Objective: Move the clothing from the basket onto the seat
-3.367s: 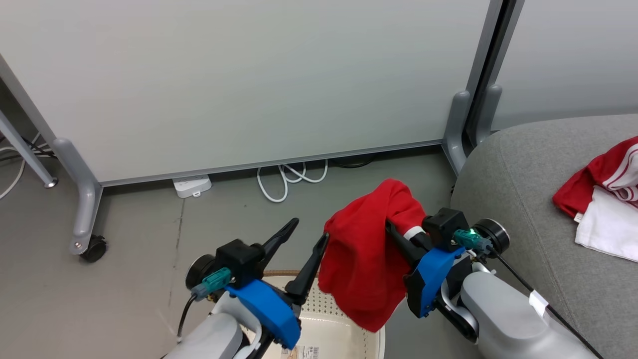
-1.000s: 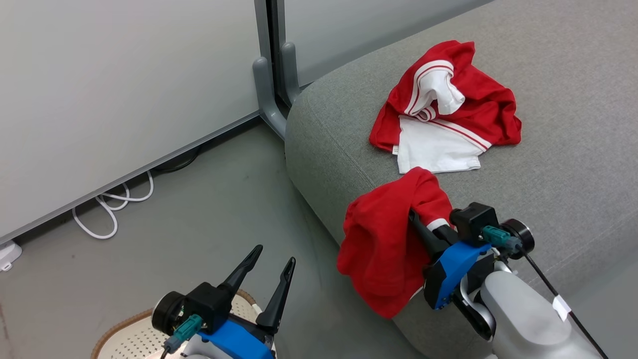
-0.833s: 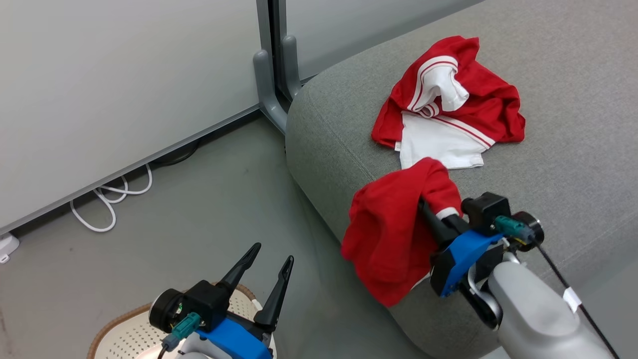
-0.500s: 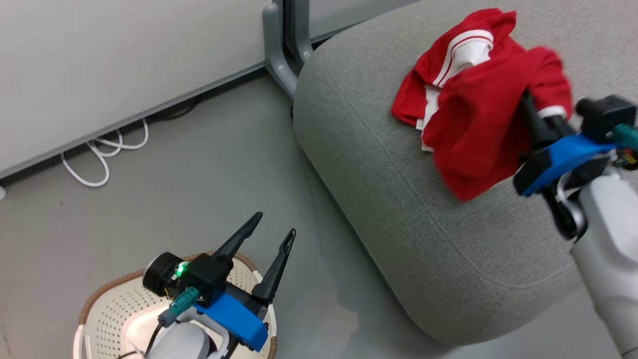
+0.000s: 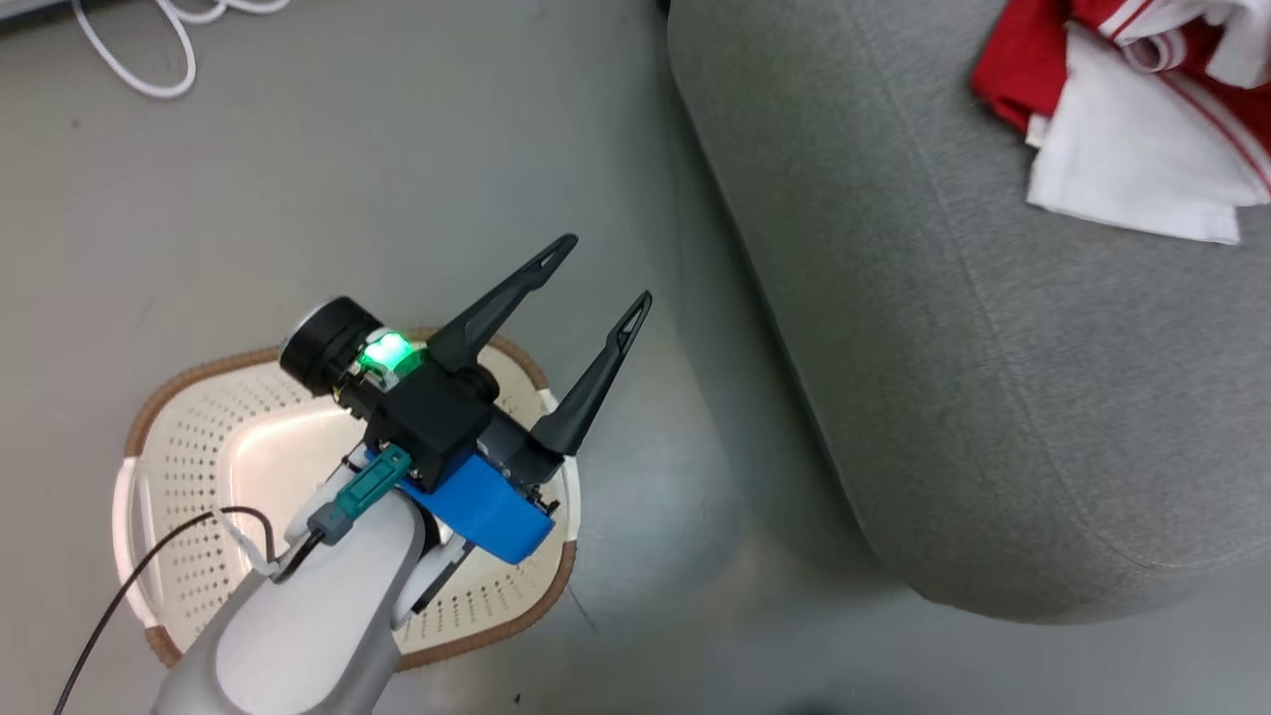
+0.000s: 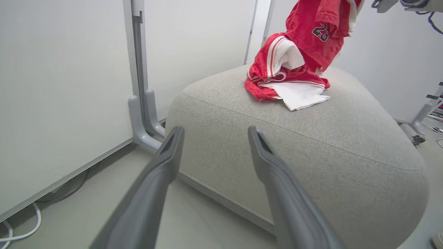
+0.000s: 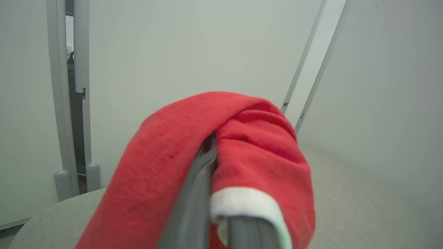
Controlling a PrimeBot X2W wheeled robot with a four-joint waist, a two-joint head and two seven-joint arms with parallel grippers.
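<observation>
While right claw [image 7: 210,147], clamped on red shirt [image 7: 155,155], hangs above seat [image 6: 294,145], left claw [image 5: 608,268] gapes empty beside seat.

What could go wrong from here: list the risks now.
The red shirt is draped over the fingers of the shut right gripper; on opening it may cling rather than drop. It hangs above the crumpled red-and-white striped-trim shirt on the rounded grey fabric seat, so it may land on that heap and slide.
</observation>
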